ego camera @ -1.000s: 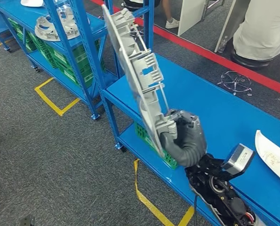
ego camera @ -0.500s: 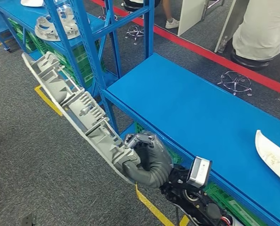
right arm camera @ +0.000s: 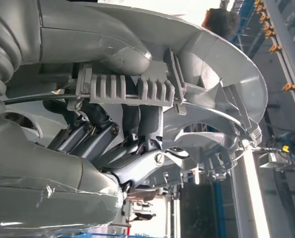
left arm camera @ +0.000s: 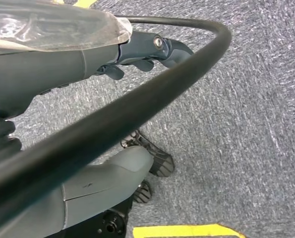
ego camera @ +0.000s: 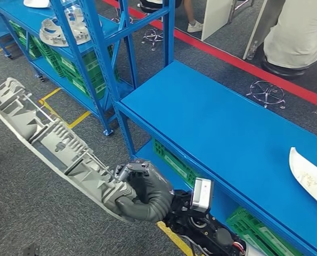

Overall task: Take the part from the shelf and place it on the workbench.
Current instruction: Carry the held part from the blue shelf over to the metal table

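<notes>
A long grey cast part (ego camera: 56, 141) with ribs and fins lies almost flat in the air over the carpet, left of the blue workbench (ego camera: 229, 122). My right hand (ego camera: 146, 189) grips its near end, low in the head view, just off the bench's front corner. In the right wrist view its dark fingers (right arm camera: 100, 139) wrap the ribbed end of the part (right arm camera: 213, 99). My left hand (left arm camera: 82, 59) hangs over the carpet, holding nothing, its fingers (left arm camera: 153, 49) apart from the thumb. The blue shelf (ego camera: 88, 32) stands at the back left.
Another grey part (ego camera: 62, 29) sits on the shelf. A white curved piece (ego camera: 309, 176) lies at the workbench's right end. Green crates (ego camera: 177, 165) sit under the bench top. Yellow tape (ego camera: 60, 114) marks the floor. A person (ego camera: 297, 32) sits behind the red line (ego camera: 245, 64).
My right arm has swung the part from nearly upright over the bench's edge down and to the left, out over the floor. The hand itself has dropped and moved left.
</notes>
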